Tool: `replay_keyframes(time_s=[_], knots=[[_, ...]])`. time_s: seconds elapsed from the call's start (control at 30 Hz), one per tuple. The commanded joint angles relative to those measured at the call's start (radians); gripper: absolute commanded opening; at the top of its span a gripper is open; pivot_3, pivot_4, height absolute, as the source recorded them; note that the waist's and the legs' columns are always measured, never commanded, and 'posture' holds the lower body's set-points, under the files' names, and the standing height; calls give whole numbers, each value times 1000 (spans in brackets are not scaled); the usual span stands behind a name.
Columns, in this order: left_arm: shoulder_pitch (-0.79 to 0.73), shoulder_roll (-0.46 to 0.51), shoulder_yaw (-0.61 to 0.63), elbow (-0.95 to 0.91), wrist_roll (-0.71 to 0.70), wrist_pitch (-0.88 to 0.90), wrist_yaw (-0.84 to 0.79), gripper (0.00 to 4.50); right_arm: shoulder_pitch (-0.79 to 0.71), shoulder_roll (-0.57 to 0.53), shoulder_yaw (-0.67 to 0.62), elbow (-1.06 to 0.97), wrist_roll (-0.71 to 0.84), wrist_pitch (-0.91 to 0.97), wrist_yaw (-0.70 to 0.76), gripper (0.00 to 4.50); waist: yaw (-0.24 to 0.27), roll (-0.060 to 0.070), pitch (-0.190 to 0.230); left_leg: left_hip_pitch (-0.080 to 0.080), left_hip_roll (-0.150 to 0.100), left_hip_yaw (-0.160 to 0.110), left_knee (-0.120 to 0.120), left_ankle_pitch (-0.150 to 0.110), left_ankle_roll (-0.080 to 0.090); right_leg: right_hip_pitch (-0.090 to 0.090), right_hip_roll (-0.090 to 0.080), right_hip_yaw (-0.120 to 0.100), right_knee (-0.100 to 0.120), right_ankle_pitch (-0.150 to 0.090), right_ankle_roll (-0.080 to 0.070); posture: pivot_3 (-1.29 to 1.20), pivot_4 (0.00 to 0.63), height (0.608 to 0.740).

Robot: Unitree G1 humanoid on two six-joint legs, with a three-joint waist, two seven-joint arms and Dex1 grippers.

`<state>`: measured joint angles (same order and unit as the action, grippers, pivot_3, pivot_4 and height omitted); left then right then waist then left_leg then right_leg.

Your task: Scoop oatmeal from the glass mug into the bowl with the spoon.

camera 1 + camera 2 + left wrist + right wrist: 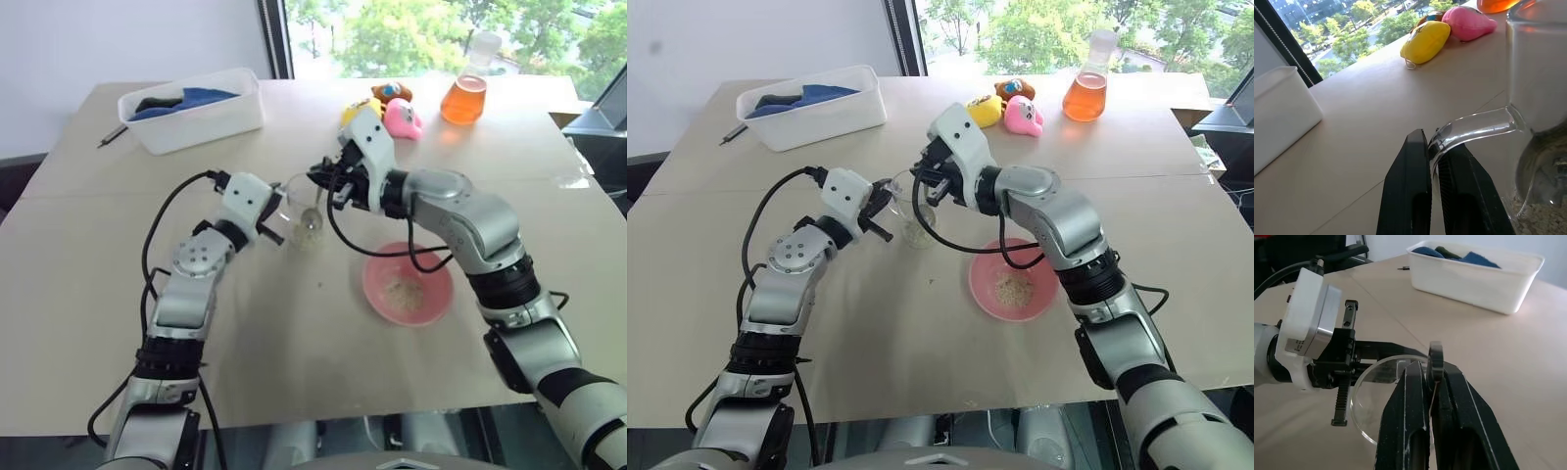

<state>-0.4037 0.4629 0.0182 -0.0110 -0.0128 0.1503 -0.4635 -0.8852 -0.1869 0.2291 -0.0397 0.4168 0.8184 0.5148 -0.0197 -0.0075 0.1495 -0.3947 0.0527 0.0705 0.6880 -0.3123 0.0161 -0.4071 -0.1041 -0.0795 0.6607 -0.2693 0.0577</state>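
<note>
Glass mug [302, 217] handle clamped in left jaws (spoon [1436, 363] in right jaws, above rim).

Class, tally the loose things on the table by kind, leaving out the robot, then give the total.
Glassware: 2, the glass mug and flask.
Bowls and tubs: 2, the bowl and white tub.
Soft toys: 3.
Pens: 1.
Spoons: 1.
Total: 9.

Two head-mounted eyes look forward and down over the pale beige tabletop [294, 343] toward the window. Each wrist camera sights close along its own black tool fingers; both take in the clear cylindrical glass mug [1537, 73] and white rectangular plastic tub [1474, 279].
</note>
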Motion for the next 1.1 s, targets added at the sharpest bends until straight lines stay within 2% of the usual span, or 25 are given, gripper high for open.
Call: replay_keyframes(time_s=[0.03,0.17,0.4,0.97,1.1], knots=[[-27,20,7,-28,25,-66,13,63,8,47,-104,-30,69,113,-64,0,0,0,0,0,0,0,0,0,0,0,0,0,0,0,0,0,150,740],[-22,25,5,-3,45,-110,18,63,2,99,-208,-18,120,209,-135,0,0,0,0,0,0,0,0,0,0,0,0,0,0,0,0,0,150,740],[-4,21,0,33,43,-150,12,63,-58,135,-327,10,171,262,-213,0,0,0,0,0,0,0,0,0,0,0,0,0,0,0,0,0,150,740],[9,6,11,70,17,-125,20,63,-98,114,-365,-45,232,293,-269,0,-1,0,0,0,0,0,0,0,0,0,0,0,1,0,0,0,150,740],[-2,3,10,87,11,-120,20,63,-88,67,-315,-82,218,285,-242,0,0,0,0,0,0,0,0,0,0,0,0,0,1,0,0,0,150,740]])
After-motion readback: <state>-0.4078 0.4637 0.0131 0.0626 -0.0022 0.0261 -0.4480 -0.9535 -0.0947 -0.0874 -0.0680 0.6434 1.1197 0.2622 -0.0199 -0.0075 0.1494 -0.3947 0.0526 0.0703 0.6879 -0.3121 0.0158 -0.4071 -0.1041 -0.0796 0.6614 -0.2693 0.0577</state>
